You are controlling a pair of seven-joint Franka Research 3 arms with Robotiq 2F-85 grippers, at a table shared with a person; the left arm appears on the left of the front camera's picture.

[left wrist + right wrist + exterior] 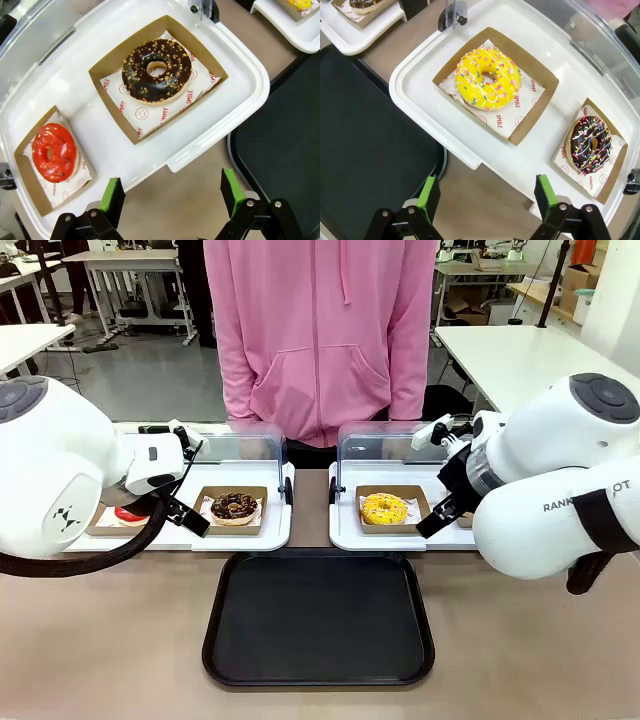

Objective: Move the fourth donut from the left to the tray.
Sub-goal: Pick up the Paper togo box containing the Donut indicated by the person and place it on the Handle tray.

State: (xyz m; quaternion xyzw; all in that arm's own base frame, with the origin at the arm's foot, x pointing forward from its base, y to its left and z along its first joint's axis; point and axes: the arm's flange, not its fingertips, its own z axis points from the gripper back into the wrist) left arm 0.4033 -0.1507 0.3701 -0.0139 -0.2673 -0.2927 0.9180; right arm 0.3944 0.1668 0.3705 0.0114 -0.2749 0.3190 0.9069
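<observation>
Looking down the right wrist camera, I see the right gripper (487, 194) with its green pads spread wide and nothing between them, hovering over bare tabletop just short of the white tray (470, 157). Off to one side lies the black tray (365, 140), bare and roomy, its rim close against the white one.

Beyond that, the fourth donut (590, 142) sits in its cardboard holder (615, 172) at the end of the white tray, close to the raised corner rim. I judge it light and soft, with icing that would smear or stick to the pads, so I'd pinch a wall of the holder, not the ring. That card looks thin and may buckle, so a gentle squeeze and a level lift would suit. The wall facing the gripper looks free.

Farther in, the yellow donut (487, 78) sits apart from it with white floor between them. The clear lid (600, 35) stands raised behind, limiting any far-side approach.

In the left wrist view, the left gripper (172, 190) is likewise spread and empty.
</observation>
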